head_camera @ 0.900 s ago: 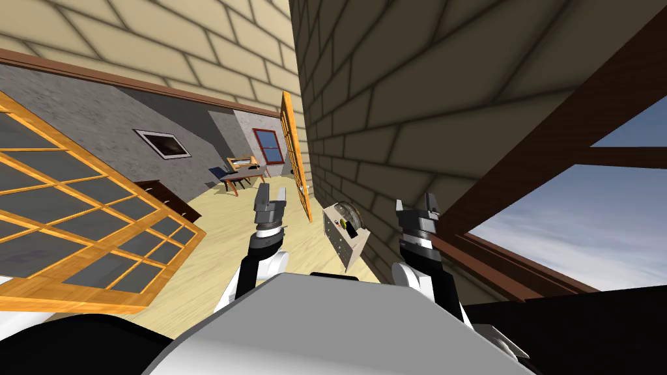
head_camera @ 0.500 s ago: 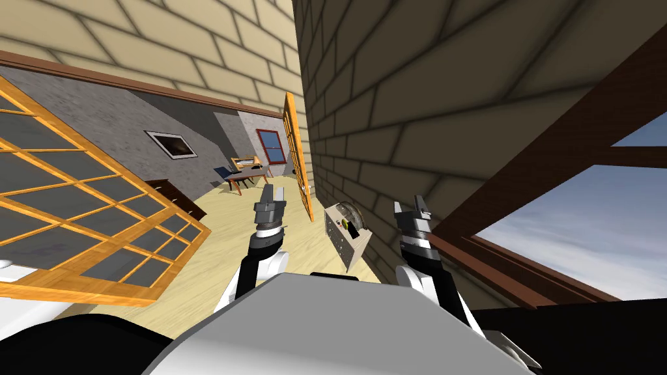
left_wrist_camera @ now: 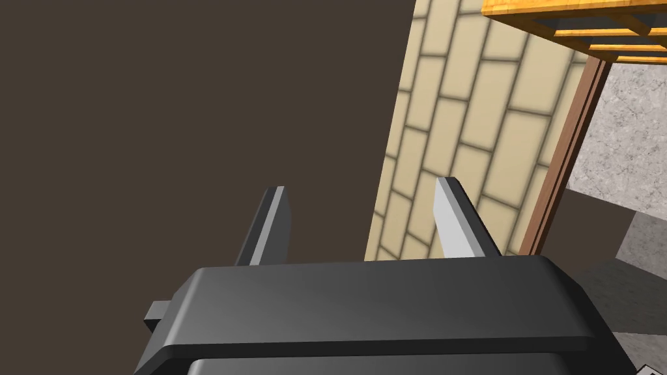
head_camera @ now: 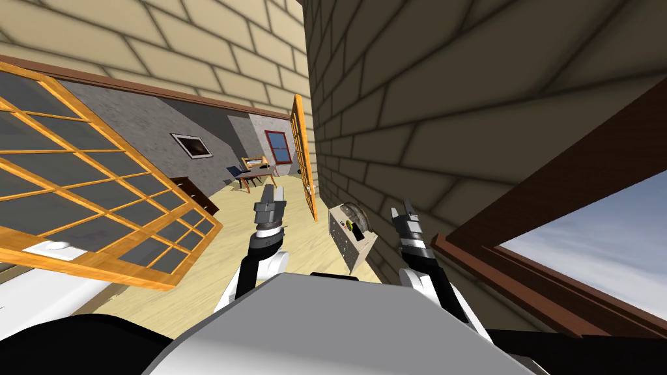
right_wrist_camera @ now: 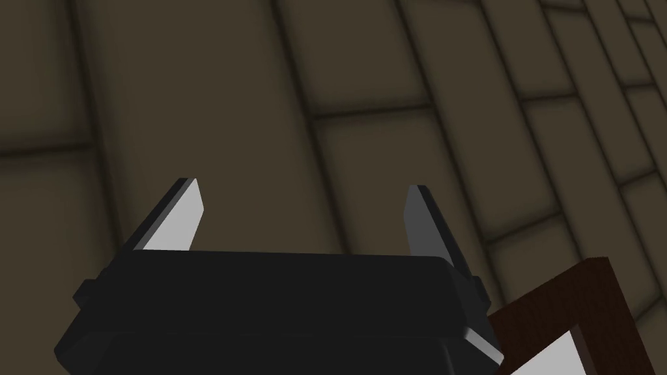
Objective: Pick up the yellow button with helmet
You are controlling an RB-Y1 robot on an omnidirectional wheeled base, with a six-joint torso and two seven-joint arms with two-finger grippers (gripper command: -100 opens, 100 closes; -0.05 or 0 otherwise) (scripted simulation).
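Head view places the yellow button as a small bright speck on top of a little pale cabinet, which stands on the floor against the dark brick wall. A rounded grey dome sits just beside the button on the same top, and a small dark item lies next to it. I cannot tell from here whether the dome is the helmet the task names.

The cabinet stands between the two arms. From the left gripper the button lies at about 4 o'clock. From the right gripper it lies between 8 and 9 o'clock and looks closer, so the right arm seems the nearer one for the pick. The button is too small to give a long axis. The cabinet's own length runs along the wall, so its top looks reachable from the room side and not from behind.

Both grippers are released and hold nothing. Each wrist view shows its two fingers standing well apart with only wall beyond them, so both point past the cabinet, not at it. The right one is near the corner of a dark brown window frame. The approach is not yet begun, and I judge the chosen hand must first swing down toward the cabinet top.
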